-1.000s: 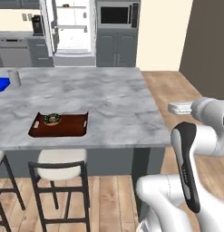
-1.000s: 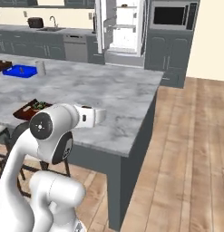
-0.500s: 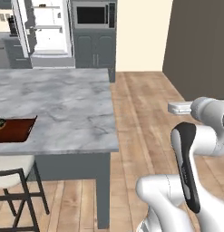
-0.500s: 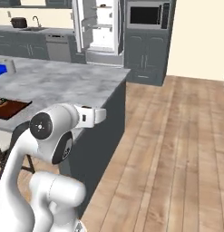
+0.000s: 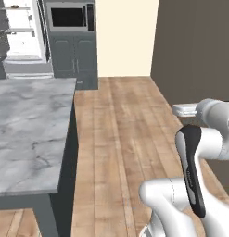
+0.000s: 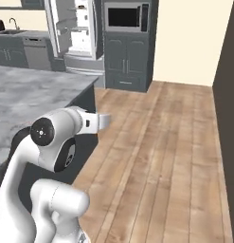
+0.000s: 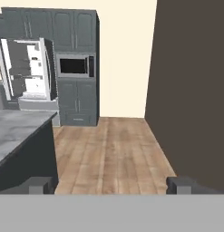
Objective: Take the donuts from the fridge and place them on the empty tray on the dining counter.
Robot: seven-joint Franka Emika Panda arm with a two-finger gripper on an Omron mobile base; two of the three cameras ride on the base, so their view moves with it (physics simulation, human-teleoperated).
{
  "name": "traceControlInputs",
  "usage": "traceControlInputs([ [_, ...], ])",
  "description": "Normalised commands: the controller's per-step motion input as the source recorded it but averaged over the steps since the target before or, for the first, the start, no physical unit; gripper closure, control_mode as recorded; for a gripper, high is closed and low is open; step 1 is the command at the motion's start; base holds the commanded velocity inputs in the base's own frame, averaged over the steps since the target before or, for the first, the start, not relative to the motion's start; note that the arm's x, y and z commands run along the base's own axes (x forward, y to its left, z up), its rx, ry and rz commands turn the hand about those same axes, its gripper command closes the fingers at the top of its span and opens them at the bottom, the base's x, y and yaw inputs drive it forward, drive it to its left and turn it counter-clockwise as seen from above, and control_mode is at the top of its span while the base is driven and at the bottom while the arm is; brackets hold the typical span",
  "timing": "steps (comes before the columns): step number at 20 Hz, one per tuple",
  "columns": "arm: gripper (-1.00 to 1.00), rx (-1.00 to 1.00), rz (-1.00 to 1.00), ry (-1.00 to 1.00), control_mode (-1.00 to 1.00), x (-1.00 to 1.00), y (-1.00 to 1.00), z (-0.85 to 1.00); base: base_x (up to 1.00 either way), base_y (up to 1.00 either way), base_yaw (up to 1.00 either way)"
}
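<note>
Wooden plank flooring (image 7: 109, 149) stretches ahead of the gripper (image 7: 109, 185), running back to a cream wall (image 7: 124, 59) with a dark brown wall (image 7: 190, 90) along the gripper's right. Far ahead and to the gripper's left stands the fridge (image 7: 27, 74), its doors swung open on a white interior with shelves; whether donuts lie inside is too small to tell. Just right of the fridge sits a built-in microwave (image 7: 75, 66) above dark grey cabinet doors (image 7: 78, 105). Nearer, on the gripper's left, the desk (image 7: 16, 129) shows its grey-veined marble top and dark base, its corner reaching toward the open floor. Both fingertips (image 7: 40, 185) stand wide apart with nothing between them, so the gripper is open and empty, held over the floor beside the desk's end.
</note>
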Motion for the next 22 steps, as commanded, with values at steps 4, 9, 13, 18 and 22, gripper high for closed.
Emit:
traceControlInputs([
  [4, -1.0, 0.0, 0.0, 0.0, 1.0, 0.0, 0.0, 0.0, 1.0, -0.83, -0.03],
  [9, -1.0, 0.0, 0.0, 0.0, 1.0, 0.0, 0.0, 0.0, 1.0, -0.3, 0.0],
  [13, -1.0, 0.0, 0.0, 0.0, 1.0, 0.0, 0.0, 0.0, 1.0, 0.0, 0.1],
  [18, -1.0, 0.0, 0.0, 0.0, 1.0, 0.0, 0.0, 0.0, 1.0, 0.02, 0.22],
  [22, -1.0, 0.0, 0.0, 0.0, 1.0, 0.0, 0.0, 0.0, 1.0, 0.0, 0.11],
])
